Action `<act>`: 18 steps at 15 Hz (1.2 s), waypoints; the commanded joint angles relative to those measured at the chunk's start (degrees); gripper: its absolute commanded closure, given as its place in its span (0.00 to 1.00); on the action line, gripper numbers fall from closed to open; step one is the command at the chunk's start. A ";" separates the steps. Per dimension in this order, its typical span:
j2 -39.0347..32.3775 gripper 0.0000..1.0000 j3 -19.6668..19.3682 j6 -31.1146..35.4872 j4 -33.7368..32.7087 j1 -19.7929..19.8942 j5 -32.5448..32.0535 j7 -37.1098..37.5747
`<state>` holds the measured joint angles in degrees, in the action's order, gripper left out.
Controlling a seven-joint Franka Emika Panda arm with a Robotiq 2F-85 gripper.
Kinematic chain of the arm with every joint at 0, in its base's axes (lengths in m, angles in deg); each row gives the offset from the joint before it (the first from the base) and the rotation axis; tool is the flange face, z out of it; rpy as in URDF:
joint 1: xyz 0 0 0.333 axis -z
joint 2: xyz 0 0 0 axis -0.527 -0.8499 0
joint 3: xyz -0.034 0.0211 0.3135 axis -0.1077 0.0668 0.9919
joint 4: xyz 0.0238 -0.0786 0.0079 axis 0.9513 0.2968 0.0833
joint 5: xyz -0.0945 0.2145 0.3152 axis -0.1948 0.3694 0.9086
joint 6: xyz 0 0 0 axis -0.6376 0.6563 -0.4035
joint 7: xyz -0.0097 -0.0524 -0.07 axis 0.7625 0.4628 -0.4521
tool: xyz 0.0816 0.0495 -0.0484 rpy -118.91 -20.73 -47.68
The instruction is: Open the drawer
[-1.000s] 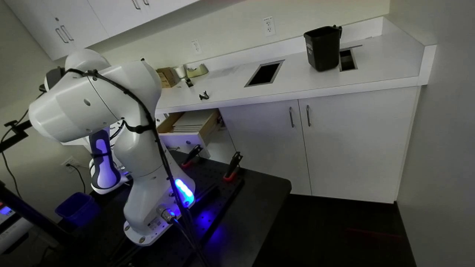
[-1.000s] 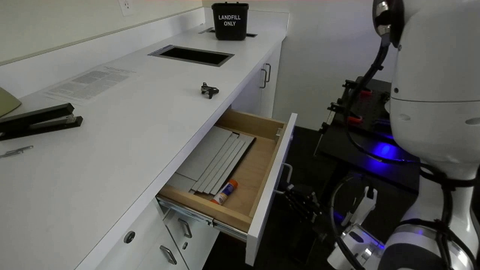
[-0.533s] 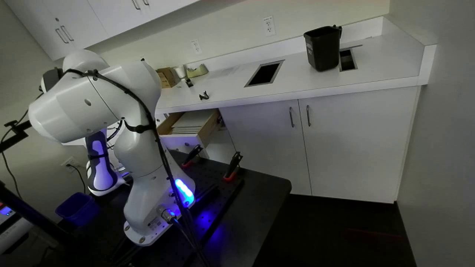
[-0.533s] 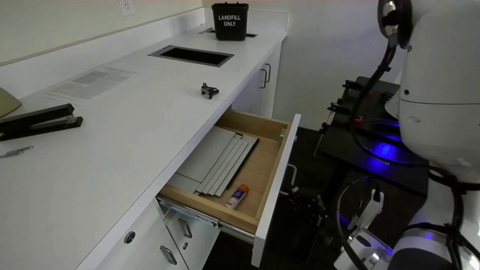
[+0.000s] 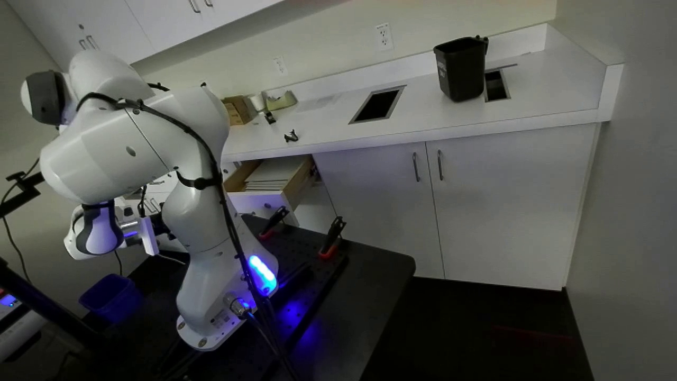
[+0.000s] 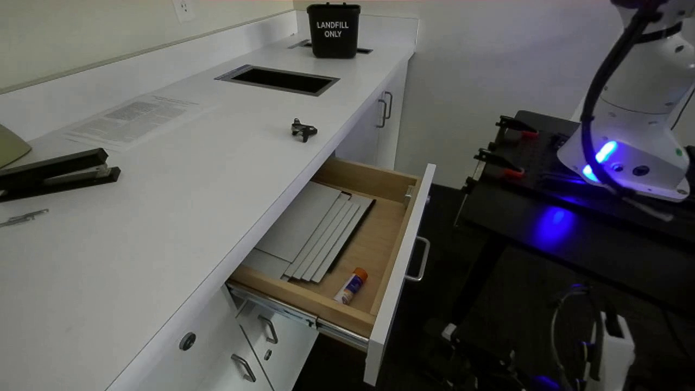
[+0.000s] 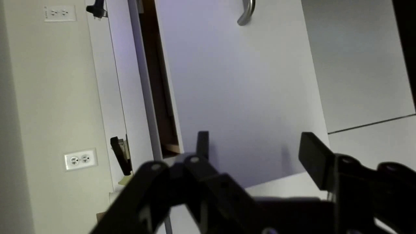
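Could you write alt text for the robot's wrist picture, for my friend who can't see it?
An open, white-fronted drawer fills the middle of this sideways picture, its metal handle cut off at the top. Below, the robot's gripper stands open, holding nothing. At left, a stapler sits on the counter, with two wall outlets beyond.

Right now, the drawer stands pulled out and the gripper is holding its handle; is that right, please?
Not quite: the gripper is open and apart from the handle, as the wrist view shows. The drawer does stand pulled out.
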<state>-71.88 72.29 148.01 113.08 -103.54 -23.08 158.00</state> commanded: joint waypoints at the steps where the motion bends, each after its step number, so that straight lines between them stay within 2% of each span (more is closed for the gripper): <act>1: 9.57 0.00 1.13 7.92 6.57 3.07 6.25 -2.18; 6: 19.56 0.00 1.38 15.62 12.90 7.08 20.33 -8.83; 11: 32.76 0.00 1.00 21.73 23.35 10.44 30.78 -13.04; 15: 44.24 0.00 0.45 23.97 32.00 11.86 38.13 -15.15; 18: 52.19 0.00 -0.32 21.30 36.84 12.03 42.56 -15.87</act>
<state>-29.95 72.88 168.74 142.38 -92.11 15.34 144.28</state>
